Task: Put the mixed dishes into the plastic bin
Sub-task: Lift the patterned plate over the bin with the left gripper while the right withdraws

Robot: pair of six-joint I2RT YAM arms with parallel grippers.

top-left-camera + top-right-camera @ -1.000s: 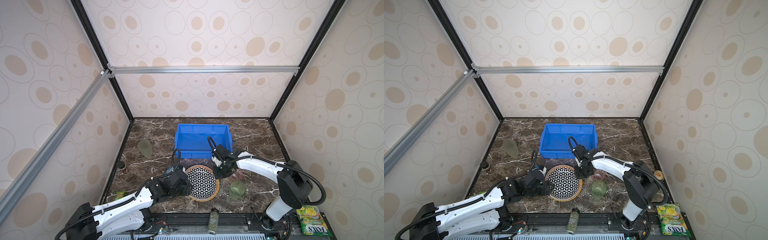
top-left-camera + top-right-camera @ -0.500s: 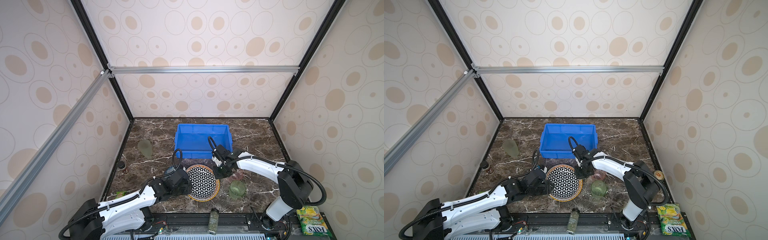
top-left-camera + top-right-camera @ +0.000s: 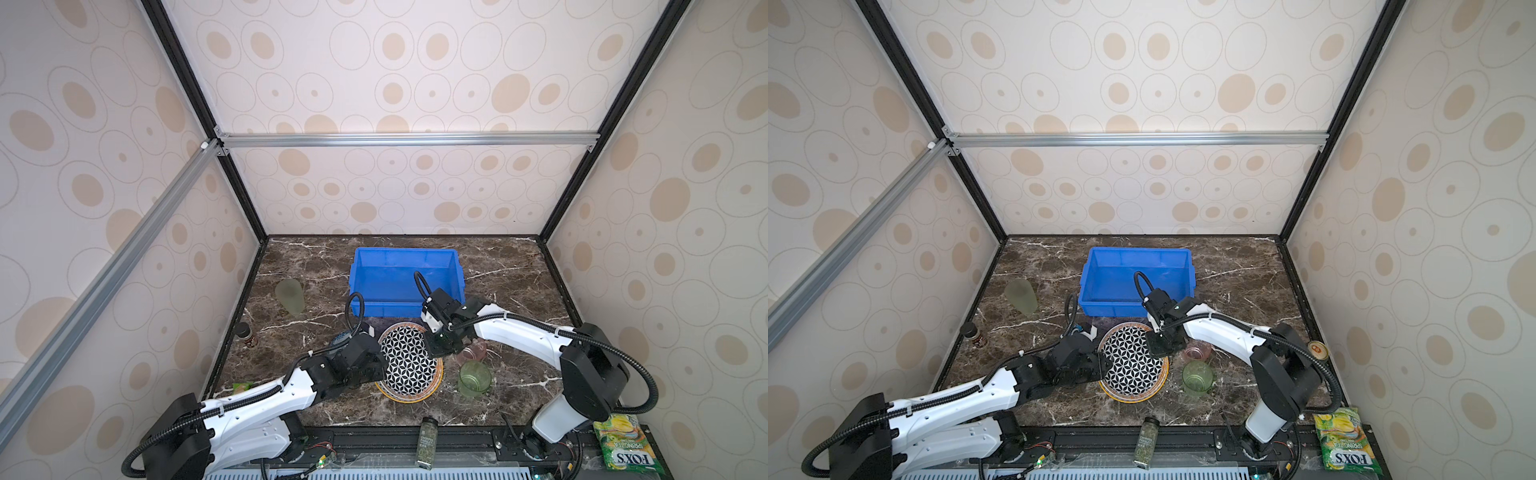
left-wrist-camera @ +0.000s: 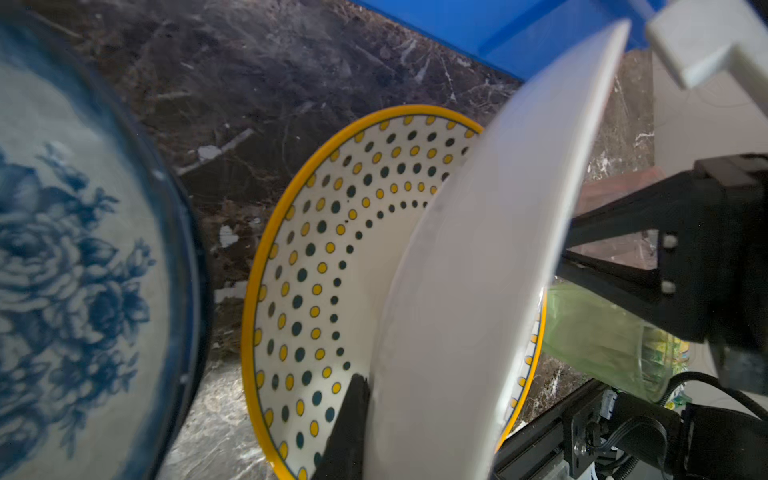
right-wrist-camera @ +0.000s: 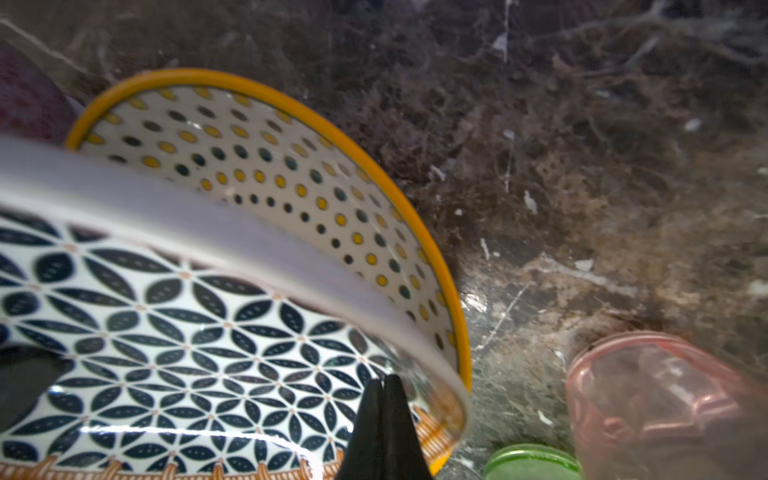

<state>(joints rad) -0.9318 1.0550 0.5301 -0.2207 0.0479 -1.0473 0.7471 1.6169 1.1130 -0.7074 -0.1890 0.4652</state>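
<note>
Entry: the black-white geometric plate (image 3: 409,361) sat tilted on top of the dotted-rim plate (image 4: 324,249), not flat, and its white underside (image 4: 478,270) faced the left wrist camera. Both plates were on the desk (image 3: 519,291), just in front of the blue plastic bin (image 3: 405,274), which held no dish that we could see. The plate lay between the two grippers. The left gripper (image 3: 378,370) was at its left rim, and the right gripper (image 3: 440,349) was at its right rim, on the side nearer the bin. In the right wrist view the right gripper's fingertips (image 5: 376,415) were pressed together over the orange band of the plate's rim. We saw nothing clamped between them, so we judged that they were bearing on the rim rather than pinching it. One finger (image 4: 349,419) of the left gripper lay against the plate's underside. The other finger was behind the plate, and that gripper had closed on the rim. The relation that matters is that the bin's near wall lay straight beyond the plate's far edge, away from both arm bases. Any carry therefore needed to rise over that wall and go forward. A blue-white floral bowl (image 4: 75,249) lay just beside the left gripper. A pink cup (image 5: 665,407) and a green cup (image 3: 473,378) stood near the right one.
</note>
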